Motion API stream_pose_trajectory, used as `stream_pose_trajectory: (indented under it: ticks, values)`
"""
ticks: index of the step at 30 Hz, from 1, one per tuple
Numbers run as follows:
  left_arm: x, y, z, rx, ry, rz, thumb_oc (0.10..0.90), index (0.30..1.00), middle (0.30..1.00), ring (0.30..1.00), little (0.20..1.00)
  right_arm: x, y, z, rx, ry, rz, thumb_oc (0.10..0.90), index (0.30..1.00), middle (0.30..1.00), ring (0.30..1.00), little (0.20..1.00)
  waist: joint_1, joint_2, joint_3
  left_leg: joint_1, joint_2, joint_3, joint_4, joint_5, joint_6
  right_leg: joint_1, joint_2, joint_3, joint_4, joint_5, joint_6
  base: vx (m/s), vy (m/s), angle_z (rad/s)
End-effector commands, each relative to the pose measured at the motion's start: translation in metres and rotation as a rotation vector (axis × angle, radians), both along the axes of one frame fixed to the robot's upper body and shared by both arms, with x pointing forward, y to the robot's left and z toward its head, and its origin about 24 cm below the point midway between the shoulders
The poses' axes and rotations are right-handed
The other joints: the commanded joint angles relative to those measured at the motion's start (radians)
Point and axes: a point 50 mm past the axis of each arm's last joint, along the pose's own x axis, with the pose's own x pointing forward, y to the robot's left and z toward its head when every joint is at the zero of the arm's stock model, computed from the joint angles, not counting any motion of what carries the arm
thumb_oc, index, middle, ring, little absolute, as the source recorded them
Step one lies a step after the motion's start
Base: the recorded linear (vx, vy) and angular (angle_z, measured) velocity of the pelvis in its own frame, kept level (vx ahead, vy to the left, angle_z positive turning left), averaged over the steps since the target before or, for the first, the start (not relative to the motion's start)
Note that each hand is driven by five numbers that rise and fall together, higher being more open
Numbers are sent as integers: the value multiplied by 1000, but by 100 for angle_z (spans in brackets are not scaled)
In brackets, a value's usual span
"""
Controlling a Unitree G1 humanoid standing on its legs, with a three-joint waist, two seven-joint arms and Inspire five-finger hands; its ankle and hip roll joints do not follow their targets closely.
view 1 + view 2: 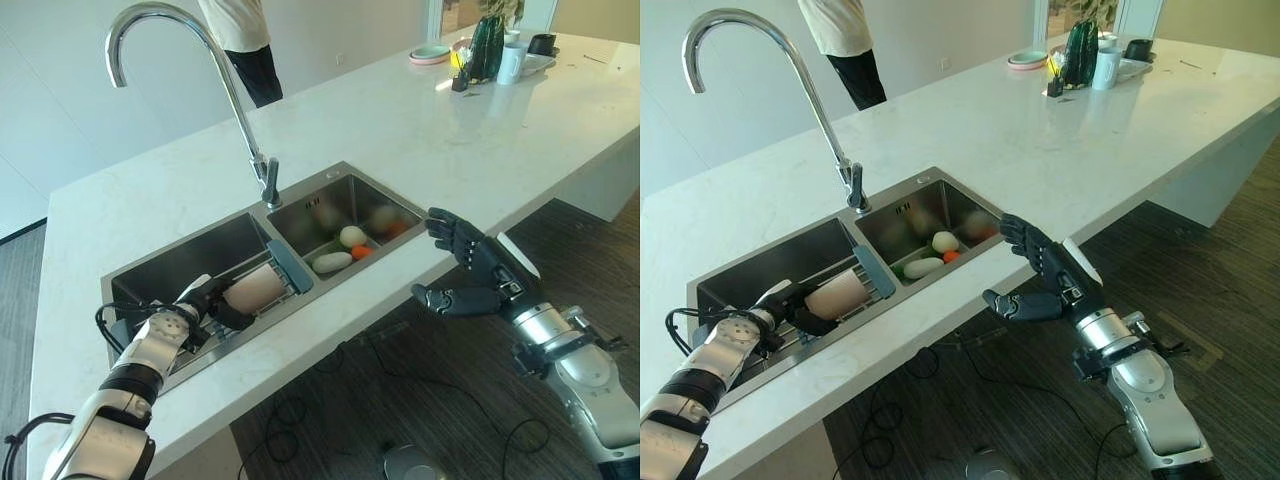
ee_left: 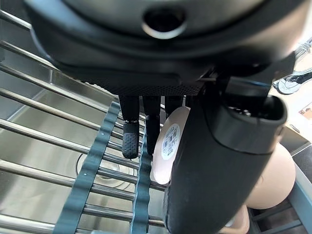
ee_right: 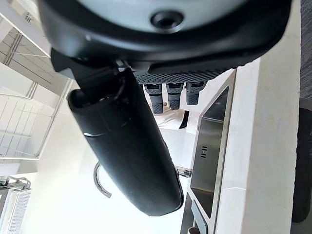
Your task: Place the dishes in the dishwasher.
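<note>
1. White marble counter (image 1: 420, 130) carries a steel double sink (image 1: 330, 190).
2. Left hand (image 1: 205, 300) curls around a pale pink round ceramic cup (image 1: 255, 288), lying on the grey wire rack (image 2: 58, 165) beneath it.
3. Right hand (image 1: 470, 270) hovers with relaxed fingers, empty, beside the counter edge.

Silver-grey jointed arms, dark ribbed-fingered left hand (image 1: 215, 297) and right hand (image 1: 470, 270)

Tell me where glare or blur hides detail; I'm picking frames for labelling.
Left eye view: window glare on the counter near the far items. Left wrist view: the left hand is blurred up close, the cup soft. Right wrist view: the background is washed out bright.
</note>
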Motion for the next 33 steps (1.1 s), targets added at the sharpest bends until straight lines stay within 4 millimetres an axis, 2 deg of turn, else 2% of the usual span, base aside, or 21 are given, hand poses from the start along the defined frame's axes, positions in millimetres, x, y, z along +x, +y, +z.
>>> stream_pose_trajectory:
  ticks: [1,5,6,8,9,12,13,15,19,20,21,22,25,31,32,33]
  values:
    - [11,12,36,66,-171,25,400,300,300,300,300,1,10,52,73,-272,71,800,900,900,900,900,8,-20,-20,-38,9,5,115,-102,28,18,-55,-48,-1,-59,110,-34,-33,1]
    - [16,12,53,66,-287,39,400,300,300,300,300,1,10,51,81,-275,65,800,900,900,900,900,20,-24,-19,-46,7,-5,115,-98,25,15,-58,-51,-1,-57,109,-41,-35,3]
    - [16,13,56,64,-312,44,400,300,300,300,300,0,10,51,83,-276,66,800,900,900,900,900,21,-34,-19,-58,9,9,115,-70,26,2,-58,-52,-1,-33,101,-110,-100,6]
    - [16,13,66,48,-394,59,400,300,300,300,300,-1,10,49,87,-276,58,800,900,900,900,900,31,-35,-19,-61,8,1,115,-70,26,4,-62,-59,-1,-35,100,-61,-77,13]
    - [15,13,84,18,-529,84,400,300,300,300,300,-1,9,48,93,-279,43,800,900,900,900,900,47,-39,-18,-67,4,-17,115,-70,25,6,-67,-70,-1,-37,98,-19,-53,18]
    - [11,11,101,-14,-664,101,400,300,300,300,300,-2,8,48,103,-282,28,800,900,900,900,900,68,-44,-16,-75,-1,-41,115,-68,25,11,-70,-79,-1,-42,95,-5,-50,26]
    - [5,8,117,-47,-788,118,400,300,300,300,300,-3,8,47,109,-288,14,800,900,900,900,900,88,-49,-12,-83,-4,-66,115,-64,23,20,-74,-90,-1,-48,90,15,-57,31]
    - [-6,2,136,-79,-937,131,400,300,300,300,300,-4,9,48,117,-303,-2,800,900,900,900,900,117,-54,-10,-93,-10,-99,115,-62,20,30,-78,-104,-1,-57,84,21,-68,45]
    - [-24,-5,161,-171,-1134,155,400,300,300,300,300,-5,13,51,142,-333,-19,800,900,900,900,900,155,-62,-9,-106,-11,-133,115,-50,15,41,-85,-128,-1,-64,73,13,-85,34]
    - [-33,-10,169,-213,-1213,160,400,300,300,300,300,-5,16,52,158,-342,-21,800,900,900,900,900,176,-65,-10,-111,-10,-146,115,-46,12,47,-87,-140,-1,-69,67,39,-86,33]
    - [-35,-10,169,-215,-1229,164,400,300,300,300,300,-6,17,52,161,-344,-18,800,900,900,900,900,175,-65,-11,-112,-10,-149,115,-45,11,48,-88,-144,-1,-70,66,57,-133,35]
    - [-44,-15,175,-244,-1288,159,400,300,300,300,300,-7,20,53,174,-359,-24,800,900,900,900,900,195,-69,-11,-113,-8,-162,115,-41,8,56,-91,-160,-1,-76,62,46,-112,51]
    - [-61,-21,175,-292,-1341,151,400,300,300,300,300,-10,26,55,208,-387,-25,800,900,900,900,900,227,-76,-11,-114,-2,-186,115,-30,-1,73,-97,-195,-1,-88,52,63,-161,42]
    - [-89,-24,163,-363,-1341,170,400,300,300,300,300,-19,33,65,231,-442,19,800,900,900,900,900,296,-89,1,-127,10,-234,115,16,-30,98,-105,-264,-1,-101,29,39,-158,41]
    - [-94,-25,158,-400,-1327,179,400,300,300,300,300,-20,34,66,237,-452,27,800,900,900,900,900,323,-92,8,-137,13,-251,115,40,-39,100,-105,-279,-1,-104,24,-2,-138,42]
    - [-97,-26,154,-424,-1318,184,400,300,300,300,300,-20,35,67,239,-455,34,800,900,900,900,900,334,-93,11,-143,13,-263,115,53,-43,101,-105,-288,-1,-106,20,-7,-144,42]
